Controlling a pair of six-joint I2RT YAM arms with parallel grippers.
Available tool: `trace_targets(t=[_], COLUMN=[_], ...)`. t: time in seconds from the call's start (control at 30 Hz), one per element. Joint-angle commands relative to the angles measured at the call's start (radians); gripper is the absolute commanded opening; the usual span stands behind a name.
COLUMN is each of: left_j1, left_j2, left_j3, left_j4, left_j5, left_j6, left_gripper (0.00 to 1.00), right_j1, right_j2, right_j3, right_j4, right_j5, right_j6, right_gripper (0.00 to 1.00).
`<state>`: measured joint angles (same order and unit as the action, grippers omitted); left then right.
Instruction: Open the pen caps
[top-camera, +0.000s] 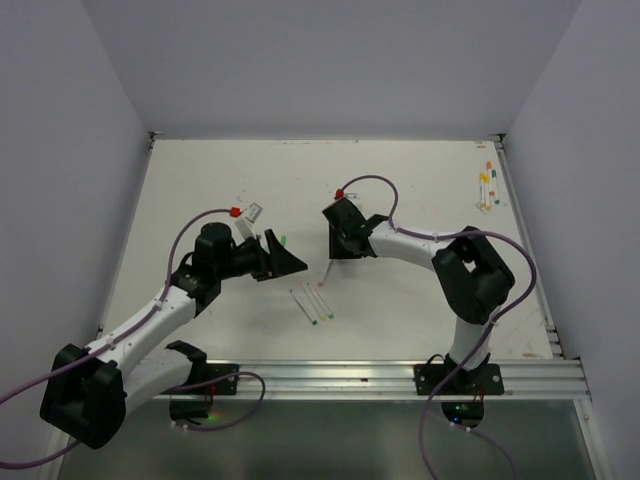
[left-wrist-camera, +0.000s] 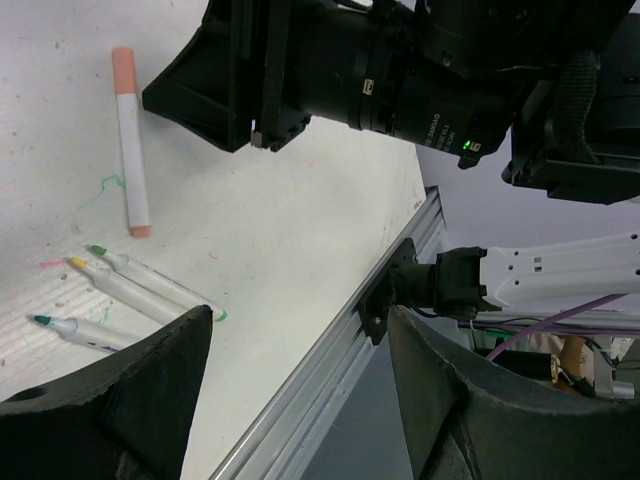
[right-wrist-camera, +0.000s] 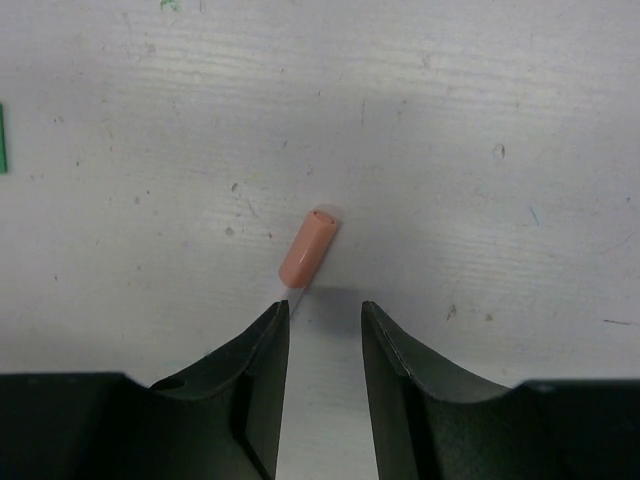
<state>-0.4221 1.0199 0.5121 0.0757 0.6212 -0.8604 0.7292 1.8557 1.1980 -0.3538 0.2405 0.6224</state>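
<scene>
A white pen with an orange cap (right-wrist-camera: 308, 247) lies on the table just beyond my right gripper (right-wrist-camera: 324, 305). Its jaws are open, with bare table between them, and the barrel runs behind the left finger (right-wrist-camera: 262, 350). The same pen (left-wrist-camera: 130, 150) shows in the left wrist view, and in the top view (top-camera: 325, 271) below the right gripper (top-camera: 338, 252). Three uncapped pens (left-wrist-camera: 110, 290) with green, yellow and teal tips lie side by side (top-camera: 312, 305). My left gripper (left-wrist-camera: 300, 315) is open and empty, held above the table (top-camera: 290, 262).
Several capped pens (top-camera: 487, 185) lie at the far right edge of the table. A small green piece (top-camera: 283, 239) lies between the grippers. A metal rail (top-camera: 400, 375) runs along the near edge. Walls enclose the table.
</scene>
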Motion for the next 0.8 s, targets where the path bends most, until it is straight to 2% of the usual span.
trace_targets(t=[0.0, 0.3, 0.47, 0.57, 0.6, 0.67, 0.77], left_j1=[-0.001, -0.001, 0.000, 0.002, 0.003, 0.003, 0.005], left_j2=[-0.035, -0.095, -0.104, -0.107, -0.106, -0.103, -0.090], left_j3=[0.020, 0.009, 0.008, -0.001, -0.004, -0.009, -0.007], left_j4=[-0.010, -0.054, -0.067, -0.070, -0.067, -0.059, -0.054], left_j5=[0.008, -0.002, -0.005, -0.011, -0.011, -0.008, -0.011], left_j6=[0.017, 0.024, 0.034, 0.035, 0.034, 0.032, 0.034], left_gripper=[0.74, 0.74, 0.74, 0.74, 0.74, 0.74, 0.74], right_j1=[0.019, 0.088, 0.130, 0.133, 0.133, 0.133, 0.131], right_j2=[-0.073, -0.009, 0.066, 0.077, 0.076, 0.071, 0.063], right_j3=[-0.046, -0.041, 0.018, 0.005, -0.015, -0.023, -0.012], right_j4=[0.061, 0.079, -0.003, -0.017, -0.002, -0.002, -0.007], right_j5=[-0.059, -0.067, 0.031, 0.063, 0.071, 0.114, 0.161], right_j6=[0.028, 0.100, 0.117, 0.119, 0.115, 0.106, 0.073], right_gripper=[0.39, 0.39, 0.35, 0.21, 0.10, 0.00, 0.00])
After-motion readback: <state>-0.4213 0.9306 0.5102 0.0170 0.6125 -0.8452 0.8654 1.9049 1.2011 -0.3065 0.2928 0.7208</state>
